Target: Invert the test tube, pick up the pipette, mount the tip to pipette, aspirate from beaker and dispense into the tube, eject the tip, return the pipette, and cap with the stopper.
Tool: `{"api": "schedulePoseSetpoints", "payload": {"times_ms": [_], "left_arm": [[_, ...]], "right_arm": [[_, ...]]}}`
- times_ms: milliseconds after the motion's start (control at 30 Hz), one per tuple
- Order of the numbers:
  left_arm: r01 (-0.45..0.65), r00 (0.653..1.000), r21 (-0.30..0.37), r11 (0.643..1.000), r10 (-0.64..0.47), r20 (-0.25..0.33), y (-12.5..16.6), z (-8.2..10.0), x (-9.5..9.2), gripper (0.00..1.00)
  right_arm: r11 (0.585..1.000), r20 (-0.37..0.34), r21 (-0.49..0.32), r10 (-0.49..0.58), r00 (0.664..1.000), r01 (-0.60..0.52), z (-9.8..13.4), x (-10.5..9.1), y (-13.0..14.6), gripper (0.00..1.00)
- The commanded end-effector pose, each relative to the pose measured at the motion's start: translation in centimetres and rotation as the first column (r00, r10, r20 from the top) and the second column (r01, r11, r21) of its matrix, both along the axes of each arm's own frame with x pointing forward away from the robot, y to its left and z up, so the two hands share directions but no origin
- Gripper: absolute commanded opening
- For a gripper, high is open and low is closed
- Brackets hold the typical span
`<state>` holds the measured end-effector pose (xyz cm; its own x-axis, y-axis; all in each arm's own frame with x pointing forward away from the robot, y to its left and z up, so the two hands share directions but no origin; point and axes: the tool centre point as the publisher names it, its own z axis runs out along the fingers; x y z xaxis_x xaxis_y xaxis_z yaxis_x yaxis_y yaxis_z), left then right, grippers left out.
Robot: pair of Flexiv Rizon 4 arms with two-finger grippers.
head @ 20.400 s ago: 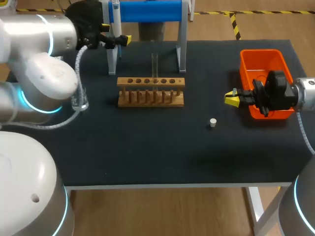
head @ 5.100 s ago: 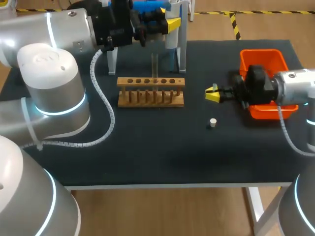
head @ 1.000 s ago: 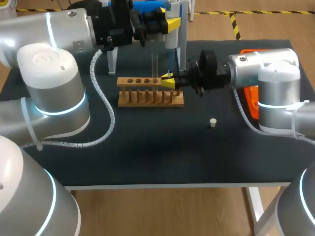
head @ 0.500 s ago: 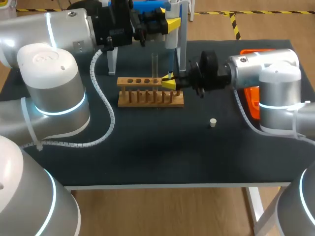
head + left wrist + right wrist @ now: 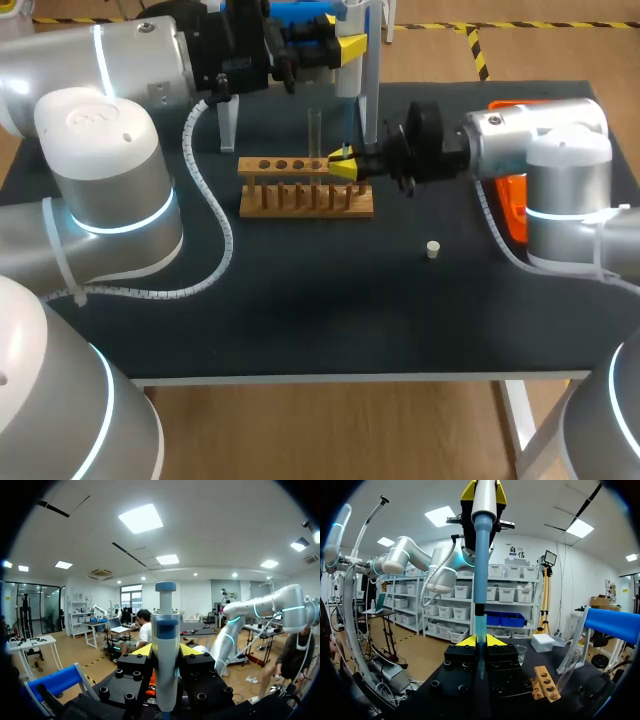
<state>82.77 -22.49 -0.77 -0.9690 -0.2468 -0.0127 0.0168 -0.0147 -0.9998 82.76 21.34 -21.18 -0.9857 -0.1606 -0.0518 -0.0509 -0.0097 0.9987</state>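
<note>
Stopper [image 5: 432, 249] lies alone on the mat at 4 o'clock of the rack [image 5: 306, 190], well apart from both grippers. Orange bin [image 5: 512, 215] sits at 3 o'clock of the rack and is largely hidden behind the R arm.

R gripper [image 5: 343, 166] is held over the rack's 3 o'clock end. Its jaws are almost together and clamped on the pipette tip [image 5: 479, 625], which is kept upright betw. the yellow fingers. Test tube [image 5: 314, 130] stands upright in the rack, just beside R gripper at its 10 o'clock, and is not touched. In the R wrist view a clear beaker [image 5: 521, 654] is seen on the mat beyond the fingers.

L gripper [image 5: 348, 45] is held at 12 o'clock of R gripper, higher up, close by the stand [image 5: 372, 100]. Its jaws are clamped on the pipette [image 5: 165, 630], w/ one finger at each side of the body and the plunger end sticking up above them. The pipette's shaft is pointed straight down, and its lower end is met by the top of the tip in R gripper. Whether it is fully seated can't be told.
</note>
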Motion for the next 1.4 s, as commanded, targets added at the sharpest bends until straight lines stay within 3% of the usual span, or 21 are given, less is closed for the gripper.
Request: {"api": "schedulePoseSetpoints", "payload": {"times_ms": [33,1400], "left_arm": [[-0.003,1.000,-0.002,1.000,0.003,0.001,-0.10,-0.22,-0.05,0.00],[-0.003,1.000,-0.002,1.000,0.003,0.001,-0.10,-0.22,-0.05,0.00]], "right_arm": [[1.000,0.000,-0.001,-0.004,1.000,0.004,0.16,-0.04,-0.26,0.00],[1.000,0.008,-0.014,-0.013,1.000,0.013,-0.10,0.04,-1.02,0.00]]}}
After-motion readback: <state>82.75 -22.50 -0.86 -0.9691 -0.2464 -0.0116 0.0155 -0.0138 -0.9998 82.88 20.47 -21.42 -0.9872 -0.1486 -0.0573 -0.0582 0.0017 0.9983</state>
